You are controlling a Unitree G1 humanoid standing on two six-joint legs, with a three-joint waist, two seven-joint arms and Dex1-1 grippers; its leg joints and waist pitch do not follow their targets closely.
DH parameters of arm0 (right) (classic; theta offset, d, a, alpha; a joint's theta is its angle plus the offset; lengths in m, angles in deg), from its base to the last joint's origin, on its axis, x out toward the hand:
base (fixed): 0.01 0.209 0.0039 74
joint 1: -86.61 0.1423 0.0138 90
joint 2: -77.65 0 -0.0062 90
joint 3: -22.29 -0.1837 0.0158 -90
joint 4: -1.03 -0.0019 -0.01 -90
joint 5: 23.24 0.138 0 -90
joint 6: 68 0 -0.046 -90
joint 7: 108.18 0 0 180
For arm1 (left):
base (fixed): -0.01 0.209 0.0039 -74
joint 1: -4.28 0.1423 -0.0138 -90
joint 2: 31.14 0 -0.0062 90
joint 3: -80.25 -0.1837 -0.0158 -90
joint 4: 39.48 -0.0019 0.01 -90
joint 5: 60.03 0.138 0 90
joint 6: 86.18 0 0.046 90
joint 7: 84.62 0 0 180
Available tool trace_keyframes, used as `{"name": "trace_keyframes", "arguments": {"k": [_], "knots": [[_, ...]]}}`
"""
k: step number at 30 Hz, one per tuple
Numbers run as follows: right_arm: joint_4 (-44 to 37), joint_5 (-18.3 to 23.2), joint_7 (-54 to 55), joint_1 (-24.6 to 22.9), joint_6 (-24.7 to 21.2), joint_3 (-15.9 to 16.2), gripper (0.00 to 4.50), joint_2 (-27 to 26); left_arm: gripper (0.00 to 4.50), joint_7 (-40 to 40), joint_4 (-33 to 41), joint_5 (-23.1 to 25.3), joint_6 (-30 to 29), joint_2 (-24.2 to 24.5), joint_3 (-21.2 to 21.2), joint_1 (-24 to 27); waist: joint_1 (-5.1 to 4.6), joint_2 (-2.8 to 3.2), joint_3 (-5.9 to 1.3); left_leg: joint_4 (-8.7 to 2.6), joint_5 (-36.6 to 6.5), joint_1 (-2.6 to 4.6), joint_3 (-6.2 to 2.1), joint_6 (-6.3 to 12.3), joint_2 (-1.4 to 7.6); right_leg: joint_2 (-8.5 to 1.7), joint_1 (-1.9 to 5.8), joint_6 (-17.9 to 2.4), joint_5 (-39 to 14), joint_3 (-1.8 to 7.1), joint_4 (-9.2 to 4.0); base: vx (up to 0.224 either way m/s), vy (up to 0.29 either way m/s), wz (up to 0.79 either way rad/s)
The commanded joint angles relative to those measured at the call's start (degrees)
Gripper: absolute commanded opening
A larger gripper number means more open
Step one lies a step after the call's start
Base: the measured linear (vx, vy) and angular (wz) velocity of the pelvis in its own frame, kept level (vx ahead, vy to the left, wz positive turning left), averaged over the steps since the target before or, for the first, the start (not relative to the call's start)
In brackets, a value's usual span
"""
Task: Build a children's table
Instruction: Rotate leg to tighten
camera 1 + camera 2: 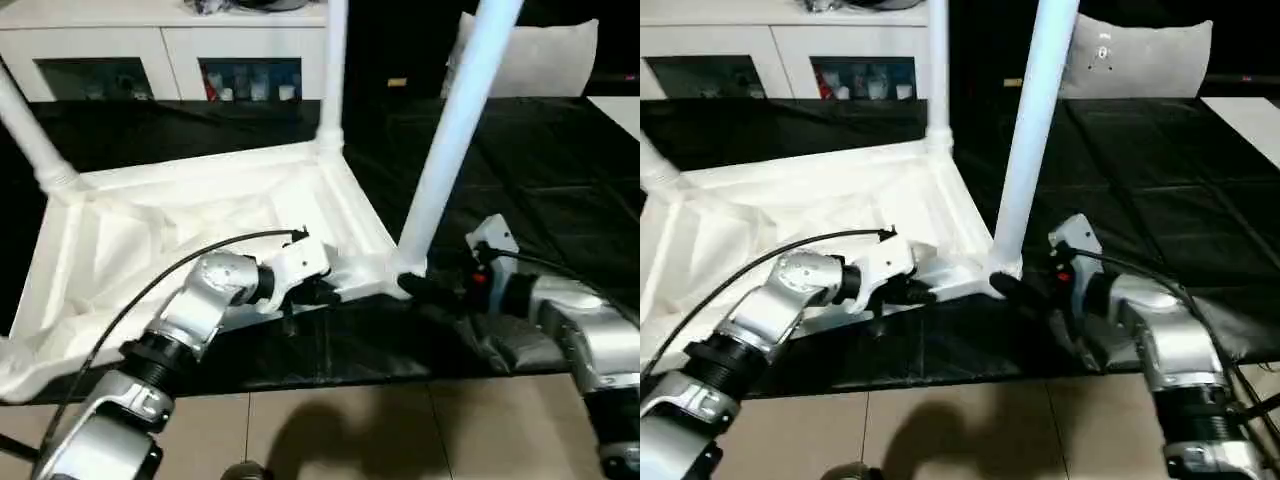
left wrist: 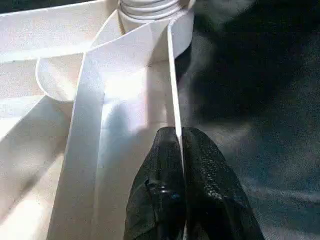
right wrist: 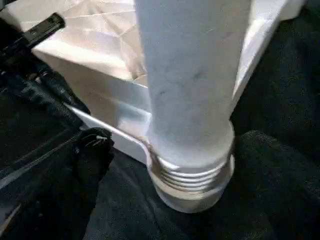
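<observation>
The children's table (image 1: 200,215) lies upside down on the black worktop (image 1: 560,170), legs up. My left end effector (image 2: 179,165) is clamped together on its thin rim. My right end effector (image 3: 165,150) stands spread apart around the near leg (image 1: 450,140), whose screw threads show at the base.
</observation>
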Motion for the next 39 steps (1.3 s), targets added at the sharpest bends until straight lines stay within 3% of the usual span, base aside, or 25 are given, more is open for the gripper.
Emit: {"name": "trace_keyframes", "arguments": {"k": [1,6,7,11,19,24,30,34,39], "knots": [[-1.57,1.26,-1.26,-0.75,-0.2,0.38,4.44,0.76,0.0,2.64,0.2,0.65,1.9,0.81,-1.74,-1.71,-0.02,-0.71,-3.79,-3.17,-4.0,1.14,-0.25,5.44,2.18,-3.08,2.84,-15.11,6.28,2.38,-3.49,0.0,0.0,0.0],[-3.97,2.57,-2.96,-3.22,-1.62,0.66,4.44,1.9,0.0,3.47,-1.17,-0.98,3.75,1.16,-0.38,-2.44,0.31,-0.74,-3.78,-3.09,-3.96,1.04,-0.22,5.43,2.14,-3.14,2.88,-15.42,5.94,2.37,-3.45,0.0,0.0,0.0],[-3.92,2.4,-2.65,-3.47,-1.32,0.57,4.49,1.8,0.27,3.74,-1.37,-1.45,3.51,0.95,-0.02,-2.59,0.39,-0.74,-3.78,-3.13,-4.15,1.07,-0.23,5.4,2.17,-3.16,2.86,-15.33,5.69,2.35,-3.52,0.0,0.0,0.0],[-4.08,2.53,-2.27,-4.19,-0.98,0.29,4.5,1.72,0.62,5.15,-1.26,-2.76,1.9,0.43,0.45,-2.99,0.48,-0.63,-3.9,-3.04,-3.58,1.13,-0.21,5.14,2.14,-3.14,2.8,-15.5,6.03,2.37,-3.39,0.0,0.0,0.0],[-5.91,3.82,-2.15,-5.33,-0.77,-0.22,4.5,1.64,1.29,1.34,-3.65,-3.0,-0.41,-3.16,1.51,-4.65,0.85,-0.98,-3.94,-2.84,-2.91,0.95,-0.22,5.96,2.08,-3.25,3.08,-16.04,7.11,2.33,-3.26,0.0,0.0,0.0],[-6.17,3.9,-1.96,-5.25,-0.76,-0.02,4.5,1.65,1.29,-0.02,-4.34,-2.71,-2.04,-5.05,1.27,-4.85,0.2,-1.07,-3.94,-2.76,-2.99,0.84,-0.26,6.28,1.89,-3.15,3.18,-15.67,6.06,2.28,-3.45,0.0,0.0,0.0],[-6.89,3.71,-0.77,-5.61,-1.35,0.33,4.5,1.76,1.29,-2.61,-7.33,1.25,-1.09,-3.5,-0.71,-5.59,-0.05,-0.87,-4.01,-2.75,-2.96,0.94,-0.39,6.31,1.96,-3.08,3.09,-15.45,6.61,2.26,-3.39,0.0,0.0,0.0],[-4.28,2.9,-1.58,-5.21,0.79,1.05,4.5,1.96,1.29,-0.68,-5.78,2.08,-2.76,-1.07,-1.42,-4.73,-0.1,-0.79,-3.94,-2.86,-3.9,0.96,-0.39,5.82,2.04,-3.17,3.07,-15.86,5.66,2.23,-3.42,0.0,0.0,0.0],[-3.04,2.1,-2.1,-5.31,0.24,2.18,4.5,2.62,1.29,-1.16,-6.66,1.45,-3.08,-1.19,-0.74,-4.26,-0.23,-0.74,-3.77,-2.98,-5.72,1.03,-0.32,4.79,2.04,-3.21,3.01,-16.07,3.09,2.3,-3.68,0.0,0.0,0.0]]}}
